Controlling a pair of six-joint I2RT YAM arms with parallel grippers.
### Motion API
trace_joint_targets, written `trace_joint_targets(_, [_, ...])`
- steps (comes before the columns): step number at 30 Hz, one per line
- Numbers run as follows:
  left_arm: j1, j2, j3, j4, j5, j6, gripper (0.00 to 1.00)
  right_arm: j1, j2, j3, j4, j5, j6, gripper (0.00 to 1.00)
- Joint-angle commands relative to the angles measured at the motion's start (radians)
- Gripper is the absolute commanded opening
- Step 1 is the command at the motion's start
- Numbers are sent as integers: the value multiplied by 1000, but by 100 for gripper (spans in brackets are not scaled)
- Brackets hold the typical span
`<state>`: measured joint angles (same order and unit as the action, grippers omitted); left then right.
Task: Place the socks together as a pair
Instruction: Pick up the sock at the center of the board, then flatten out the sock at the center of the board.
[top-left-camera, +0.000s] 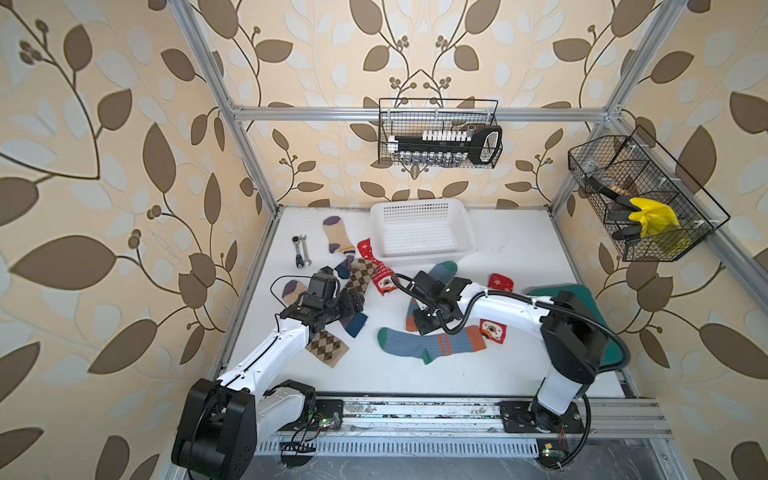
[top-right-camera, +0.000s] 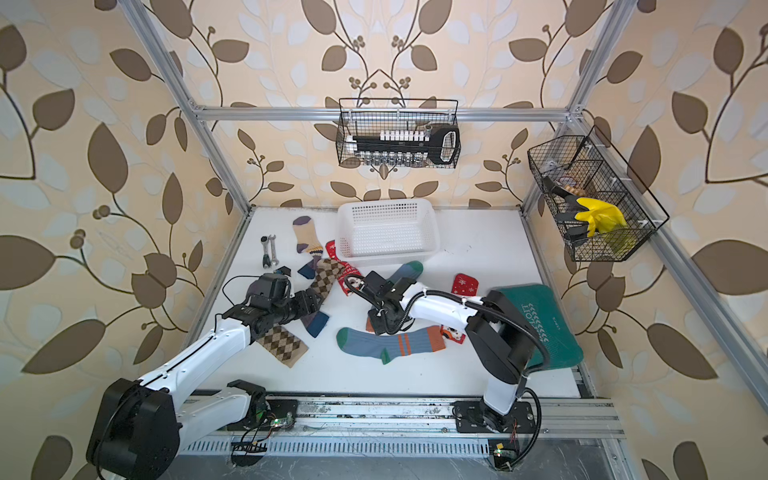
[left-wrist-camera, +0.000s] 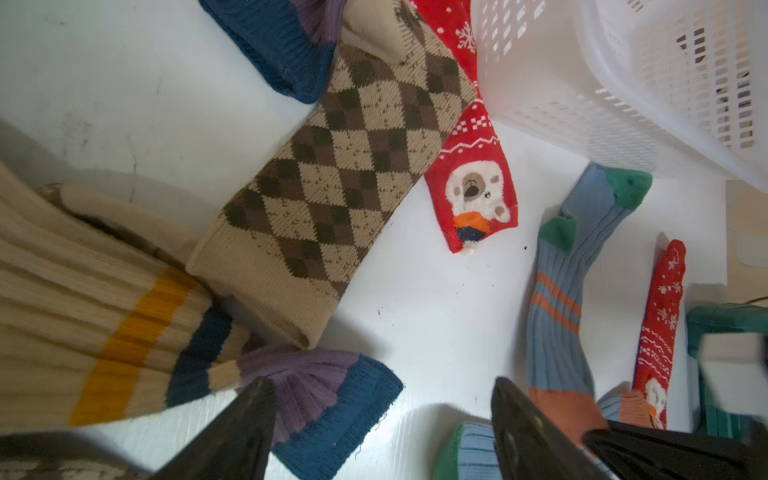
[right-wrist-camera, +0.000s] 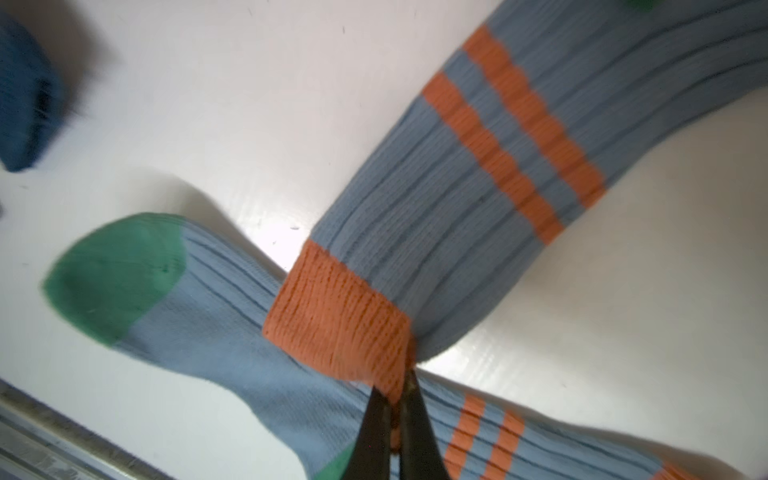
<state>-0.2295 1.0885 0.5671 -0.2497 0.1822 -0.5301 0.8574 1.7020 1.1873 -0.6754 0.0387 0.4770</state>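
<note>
Orange ribbing at the cuff of one blue-grey sock (right-wrist-camera: 340, 316) is pinched between the pressed-together fingers of the right end effector (right-wrist-camera: 399, 390), on the robot's side of the white basket (top-left-camera: 415, 204). That sock's green toe lies near the basket's front wall. Its twin (top-left-camera: 432, 345) lies flat on the worktop (top-left-camera: 519, 257), farther from the basket, passing under the pinched cuff. Off the basket's front left corner, the left end effector (left-wrist-camera: 382, 386) stands spread wide at the blue-edged cuff of a beige sock (left-wrist-camera: 124, 316).

In a top view we see the white right arm (top-left-camera: 498, 307) covering much of one blue-grey, green-toed ribbed sock (top-left-camera: 437, 272).
</note>
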Motion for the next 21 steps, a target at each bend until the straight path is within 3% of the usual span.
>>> trace_joint_targets(1, [-2,3,15,14,36,-6,84,4,-89,34,-80,63,-37,0])
trace_joint_targets(14, [-2,-63,-12,-3,20,-21,85,52,132,566,-297,-121,-226,0])
trace_joint_targets(18, [-2,-68,-2,-17,24,-18,85,75,86,532,-294,-139,-265,0])
trace_joint_targets(21, [-1,-80,15,-29,38,-21,88,76,-13,364,-249,-45,-269,0])
